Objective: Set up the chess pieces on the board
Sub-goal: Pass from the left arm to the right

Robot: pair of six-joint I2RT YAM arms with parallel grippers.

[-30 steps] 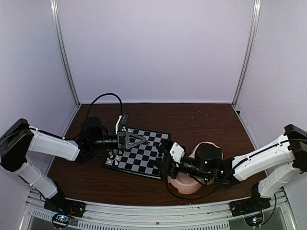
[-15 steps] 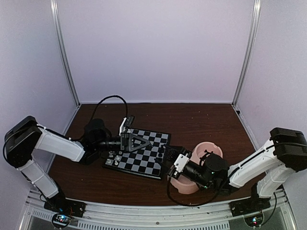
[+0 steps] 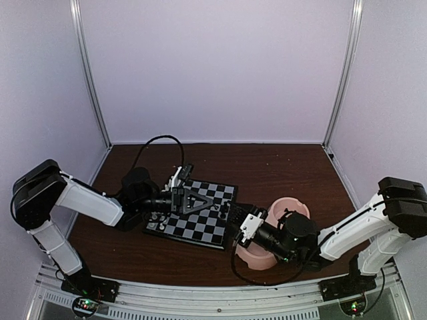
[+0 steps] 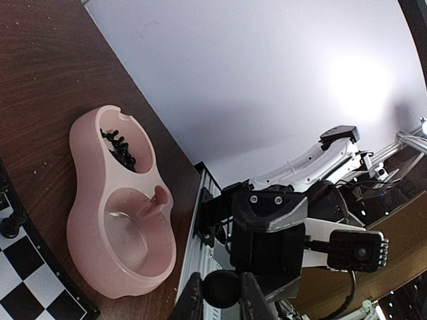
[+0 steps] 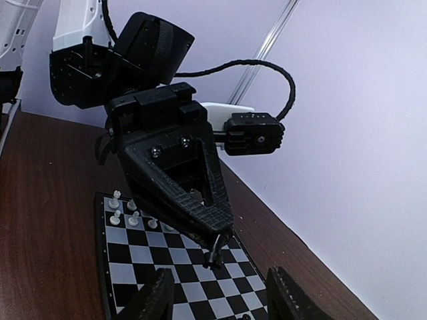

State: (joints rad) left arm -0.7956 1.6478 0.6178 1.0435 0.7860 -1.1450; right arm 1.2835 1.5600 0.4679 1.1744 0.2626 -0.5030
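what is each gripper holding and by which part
Left gripper pinches a black chess piece by its base end, top hanging below; right gripper is open and empty.

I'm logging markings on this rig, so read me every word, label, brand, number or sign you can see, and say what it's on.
No readable text in any view.
The board: plain checks, no letters or numbers on its border.
The pink dish: no marking shows.
The wrist camera housing: screw heads only, no label.
The base rail lights: glowing dots, too small to show any sign.
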